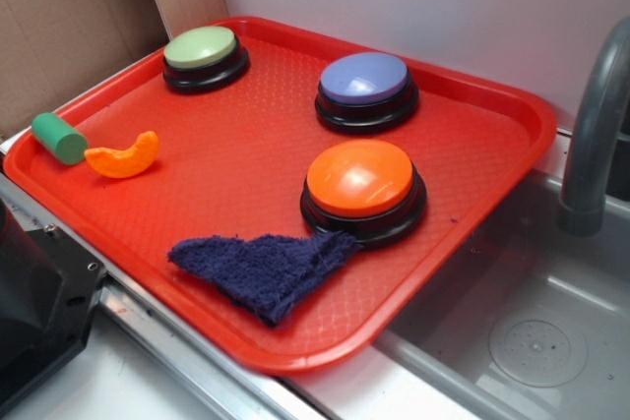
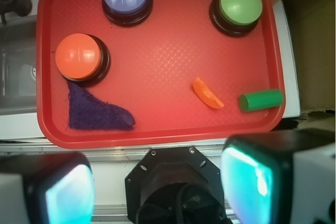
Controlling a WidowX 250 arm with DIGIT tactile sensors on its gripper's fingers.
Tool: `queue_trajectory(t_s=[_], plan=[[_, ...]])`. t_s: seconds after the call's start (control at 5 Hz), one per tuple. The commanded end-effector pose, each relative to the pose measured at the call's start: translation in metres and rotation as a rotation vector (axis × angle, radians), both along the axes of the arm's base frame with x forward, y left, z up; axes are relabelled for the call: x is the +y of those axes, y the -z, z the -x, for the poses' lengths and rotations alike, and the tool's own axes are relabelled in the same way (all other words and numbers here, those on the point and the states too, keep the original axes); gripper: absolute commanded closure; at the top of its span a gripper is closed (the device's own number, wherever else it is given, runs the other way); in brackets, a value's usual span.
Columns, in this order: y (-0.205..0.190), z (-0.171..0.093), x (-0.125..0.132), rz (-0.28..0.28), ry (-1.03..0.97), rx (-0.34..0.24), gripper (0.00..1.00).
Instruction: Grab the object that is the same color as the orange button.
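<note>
A small glossy orange crescent piece lies on the red tray near its left edge, next to a green cylinder. The wrist view shows the crescent to the right of the tray's middle, with the cylinder to its right. The large orange button stands at the tray's front right; in the wrist view the button is at the left. My gripper is open and empty, high above the tray's near edge. Its two fingers frame the robot base below.
A pale green button and a purple button stand at the back of the tray. A dark blue cloth lies in front of the orange button. A grey sink with a faucet is on the right. Cardboard stands at the back left.
</note>
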State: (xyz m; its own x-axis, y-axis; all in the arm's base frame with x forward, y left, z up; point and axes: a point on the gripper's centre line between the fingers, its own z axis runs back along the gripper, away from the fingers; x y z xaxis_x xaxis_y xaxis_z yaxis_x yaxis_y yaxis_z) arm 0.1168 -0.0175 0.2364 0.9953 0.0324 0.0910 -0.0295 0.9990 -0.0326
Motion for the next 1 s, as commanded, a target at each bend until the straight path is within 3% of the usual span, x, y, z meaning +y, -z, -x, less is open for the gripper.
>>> queue_trajectory(t_s=[0.0, 0.2, 0.4, 0.6, 0.8], plan=[[0.000, 0.000, 0.000, 0.000, 0.000, 0.000, 0.00], [0.033, -0.024, 0.030, -0.024, 0.076, 0.095, 0.00], [0.055, -0.050, 0.047, -0.080, 0.199, 0.153, 0.00], [0.087, -0.066, 0.057, -0.033, 0.376, 0.149, 0.00], [0.123, -0.063, 0.072, 0.016, 0.470, 0.105, 0.00]])
